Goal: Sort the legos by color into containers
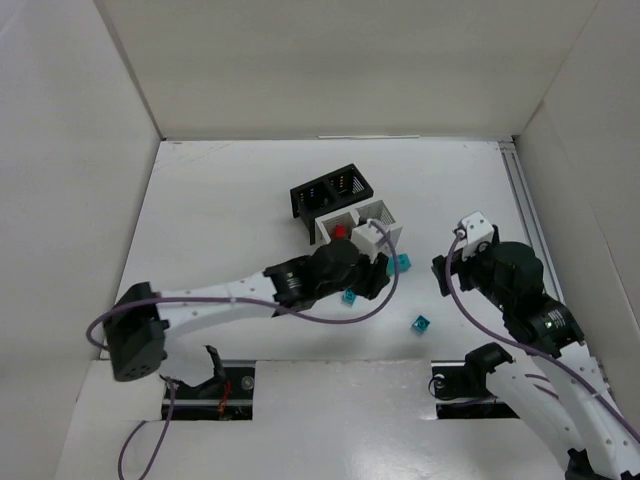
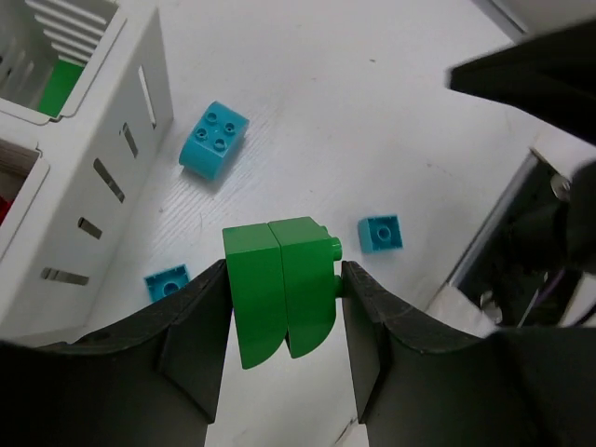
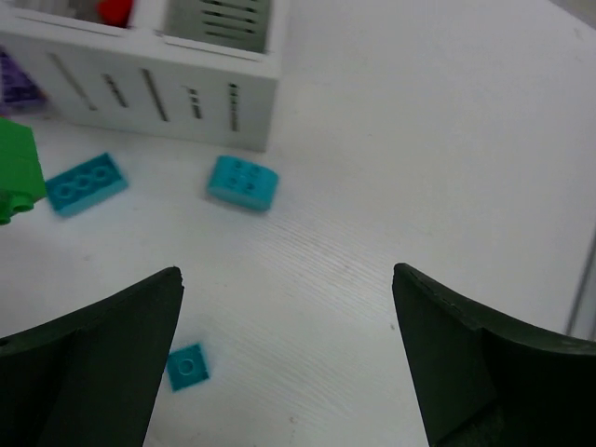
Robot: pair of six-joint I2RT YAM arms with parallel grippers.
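My left gripper [image 2: 284,272] is shut on a green lego [image 2: 279,289] and holds it above the table, just right of the white bin [image 2: 93,168]. In the top view this gripper [image 1: 372,268] is at the white bin's [image 1: 380,212] near right corner. The green lego also shows in the right wrist view [image 3: 17,172]. One white compartment holds green [image 2: 60,86], the other a red piece [image 3: 116,11]. Three teal legos [image 2: 214,138] [image 2: 381,233] [image 2: 167,281] lie on the table. My right gripper [image 3: 289,326] is open and empty above them, to the right in the top view [image 1: 445,272].
The black bin [image 1: 330,190] stands against the white bin's far left side. The teal legos show in the top view [image 1: 403,262] [image 1: 349,297] [image 1: 421,324]. Cardboard walls enclose the table on three sides. A metal rail [image 1: 525,200] runs along the right edge.
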